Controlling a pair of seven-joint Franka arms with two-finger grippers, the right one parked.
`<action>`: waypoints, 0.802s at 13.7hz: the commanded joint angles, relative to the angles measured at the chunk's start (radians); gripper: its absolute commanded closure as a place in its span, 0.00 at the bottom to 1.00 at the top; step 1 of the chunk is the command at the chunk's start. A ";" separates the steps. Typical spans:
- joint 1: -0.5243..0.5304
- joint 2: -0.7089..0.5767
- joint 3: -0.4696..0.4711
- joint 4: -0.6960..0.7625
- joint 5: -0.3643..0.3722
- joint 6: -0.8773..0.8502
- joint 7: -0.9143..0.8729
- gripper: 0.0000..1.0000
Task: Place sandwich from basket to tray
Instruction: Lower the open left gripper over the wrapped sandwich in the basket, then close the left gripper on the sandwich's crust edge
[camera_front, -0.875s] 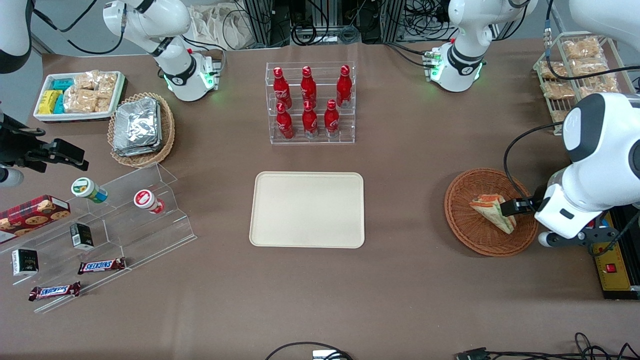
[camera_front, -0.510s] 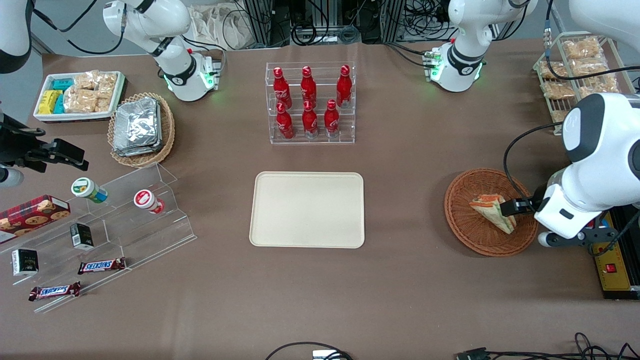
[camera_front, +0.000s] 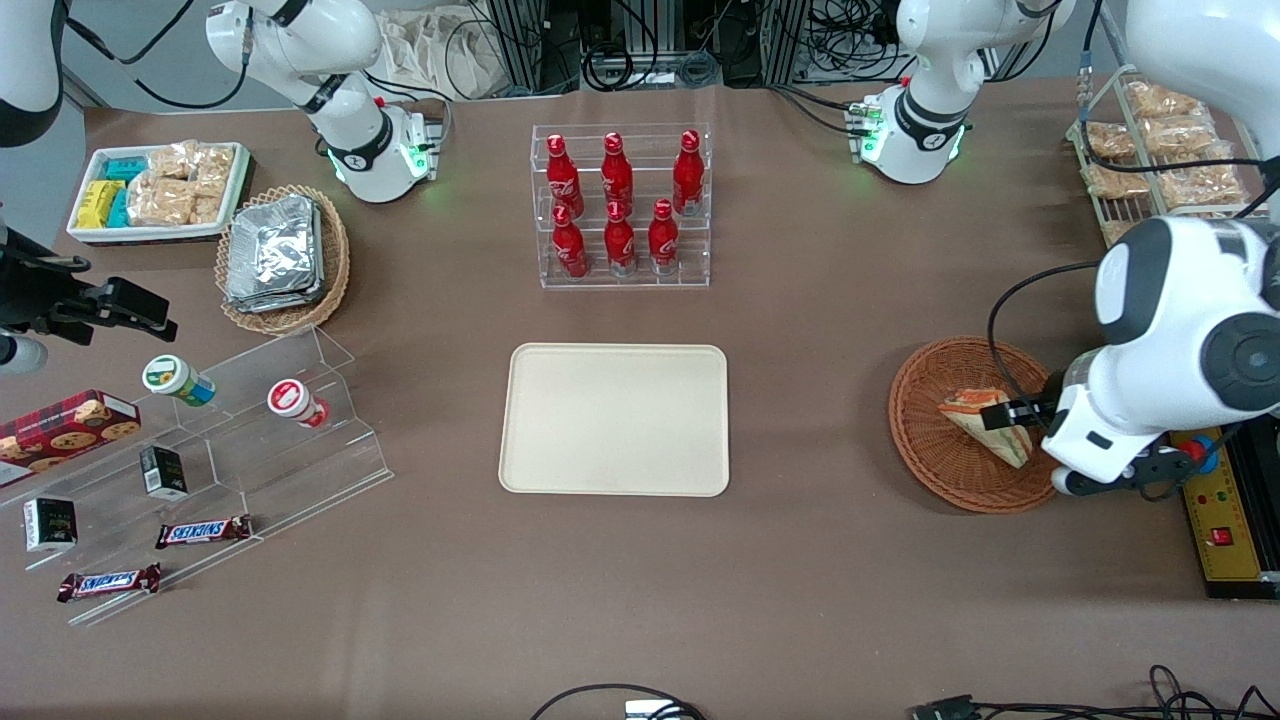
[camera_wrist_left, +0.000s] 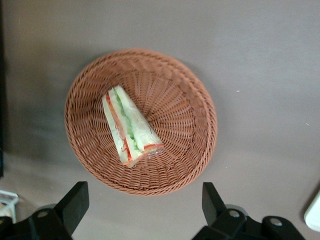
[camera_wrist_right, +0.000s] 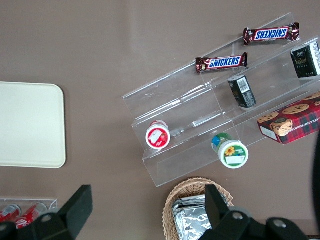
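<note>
The sandwich (camera_front: 972, 410) (camera_wrist_left: 129, 127), a clear-wrapped wedge with green and orange-red filling, lies in the round reddish-brown wicker basket (camera_front: 930, 455) (camera_wrist_left: 200, 105) toward the working arm's end of the table. My left gripper (camera_front: 1006, 413) (camera_wrist_left: 144, 207) hovers above the basket, over the sandwich's edge. It is open, its two black fingers (camera_wrist_left: 75, 200) spread wide with nothing between them. The cream tray (camera_front: 615, 420) sits bare at the table's middle.
A clear rack of red bottles (camera_front: 620, 205) stands farther from the front camera than the tray. A wire rack of snack packets (camera_front: 1150, 150) and a yellow-black power box (camera_front: 1225, 520) flank the working arm. Clear stepped shelves with snacks (camera_front: 220, 450) lie toward the parked arm's end.
My left arm has shifted toward the tray, carrying the open gripper farther over the sandwich. The sandwich and basket have not moved.
</note>
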 joint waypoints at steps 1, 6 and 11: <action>0.022 -0.014 -0.003 -0.114 0.018 0.109 -0.189 0.00; 0.128 0.006 -0.003 -0.349 0.017 0.488 -0.278 0.00; 0.142 0.049 -0.003 -0.360 0.006 0.508 -0.331 0.00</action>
